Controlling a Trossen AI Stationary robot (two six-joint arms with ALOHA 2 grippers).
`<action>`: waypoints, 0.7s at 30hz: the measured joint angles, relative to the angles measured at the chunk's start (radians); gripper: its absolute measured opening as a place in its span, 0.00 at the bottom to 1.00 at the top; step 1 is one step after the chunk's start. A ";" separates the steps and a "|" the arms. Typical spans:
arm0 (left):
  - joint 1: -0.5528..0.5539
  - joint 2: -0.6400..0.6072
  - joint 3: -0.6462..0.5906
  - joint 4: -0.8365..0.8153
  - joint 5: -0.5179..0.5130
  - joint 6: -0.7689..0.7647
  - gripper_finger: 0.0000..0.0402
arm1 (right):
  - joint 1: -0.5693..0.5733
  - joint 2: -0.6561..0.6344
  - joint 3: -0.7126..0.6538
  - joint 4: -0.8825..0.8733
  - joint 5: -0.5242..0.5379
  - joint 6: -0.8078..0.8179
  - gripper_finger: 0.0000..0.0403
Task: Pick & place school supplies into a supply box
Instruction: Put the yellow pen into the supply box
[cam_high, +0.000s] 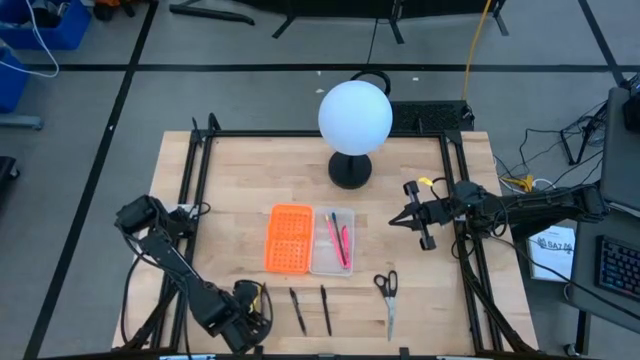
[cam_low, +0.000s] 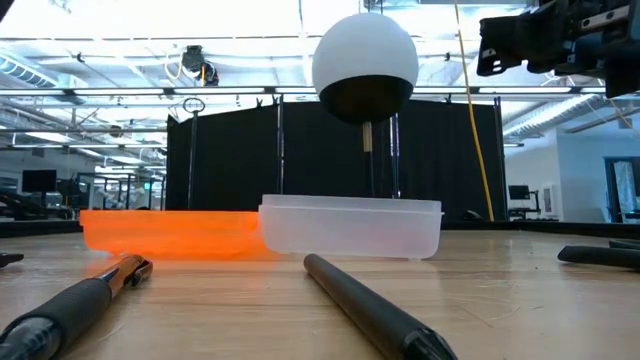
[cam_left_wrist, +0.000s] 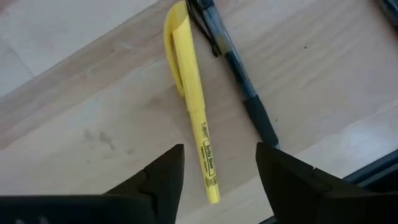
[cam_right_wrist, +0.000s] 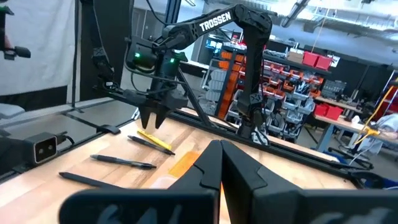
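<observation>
Now I have the left gripper (cam_left_wrist: 217, 171) spread wide above the yellow highlighter (cam_left_wrist: 193, 99), lying on the table (cam_high: 230, 190); its long axis runs lengthwise through the gap between the jaws. Right gripper (cam_right_wrist: 221, 165) hangs closed.

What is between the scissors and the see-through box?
Just bare wooden table. The high view shows the scissors lying apart from the clear box, with only wood between them. The two black pens lie off to the side, not in that gap.

In the low view, the black pens (cam_low: 375, 305) run off the bottom edge, ends cut off
</observation>
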 joint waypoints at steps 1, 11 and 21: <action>0.002 0.002 0.000 0.001 0.000 0.002 0.53 | 0.000 0.000 0.000 0.001 0.000 -0.008 0.00; 0.020 0.104 0.000 0.011 0.144 0.106 0.48 | 0.000 0.000 0.001 0.024 0.002 -0.032 0.00; 0.025 0.138 0.003 0.058 0.163 0.134 0.33 | 0.000 0.000 0.001 0.023 0.003 -0.027 0.00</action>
